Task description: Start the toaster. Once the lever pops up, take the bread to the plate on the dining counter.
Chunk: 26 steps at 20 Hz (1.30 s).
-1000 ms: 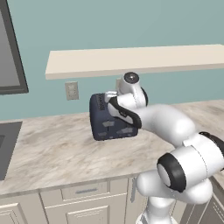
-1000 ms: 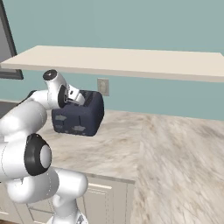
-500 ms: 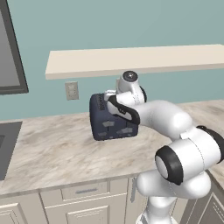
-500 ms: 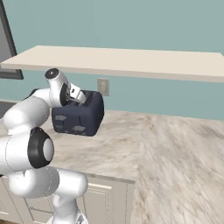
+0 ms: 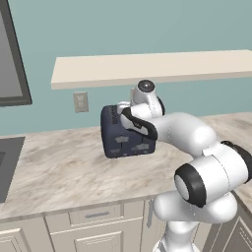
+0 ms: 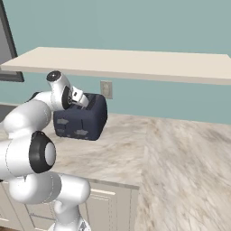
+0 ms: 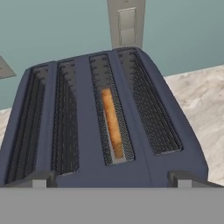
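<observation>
The toaster [image 5: 127, 134] stands on the marble counter [image 5: 64, 167] below the wall outlet [image 5: 80, 102], the bread [image 7: 112, 123] sunk in its third slot from nine o'clock in the hand view, with the jaws [image 7: 112, 180] spread wide, released, holding nothing, poised above its front edge.

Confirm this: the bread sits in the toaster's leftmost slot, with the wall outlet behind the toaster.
Wrong slot. In the hand view the bread sits in the third slot from the left of the toaster; the leftmost holds nothing. The wall outlet is indeed behind it.
</observation>
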### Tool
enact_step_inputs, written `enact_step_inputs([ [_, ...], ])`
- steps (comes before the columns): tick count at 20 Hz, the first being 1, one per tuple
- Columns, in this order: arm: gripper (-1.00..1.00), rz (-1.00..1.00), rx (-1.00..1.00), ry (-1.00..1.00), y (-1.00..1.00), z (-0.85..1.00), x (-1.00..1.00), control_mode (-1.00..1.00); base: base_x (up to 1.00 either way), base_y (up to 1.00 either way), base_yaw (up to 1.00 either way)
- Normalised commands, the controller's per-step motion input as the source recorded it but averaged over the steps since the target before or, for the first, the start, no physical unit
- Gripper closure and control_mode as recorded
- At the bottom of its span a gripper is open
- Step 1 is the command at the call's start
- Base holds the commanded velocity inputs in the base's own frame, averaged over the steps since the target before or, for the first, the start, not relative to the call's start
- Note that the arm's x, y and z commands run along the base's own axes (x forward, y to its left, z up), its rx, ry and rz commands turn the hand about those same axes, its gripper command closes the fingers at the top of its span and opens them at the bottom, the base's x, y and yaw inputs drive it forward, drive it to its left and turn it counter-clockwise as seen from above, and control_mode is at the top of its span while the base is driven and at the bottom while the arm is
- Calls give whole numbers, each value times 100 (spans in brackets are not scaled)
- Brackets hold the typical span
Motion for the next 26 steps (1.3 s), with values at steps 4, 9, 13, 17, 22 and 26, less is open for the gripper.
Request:
enact_step_inputs([
  [4, -100, 0, 0, -1, 0, 0, 0, -100, 0, 0, 0],
  [9, -100, 0, 0, -4, 0, 0, 0, -100, 0, 0, 0],
  [13, -100, 0, 0, -2, 0, 0, -3, -100, 0, 0, 0],
  [17, -100, 0, 0, 0, 0, 0, 0, -100, 0, 0, 0],
  [22, -100, 0, 0, 0, 0, 0, 0, -100, 0, 0, 0],
  [26, -100, 0, 0, 0, 0, 0, 0, -100, 0, 0, 0],
])
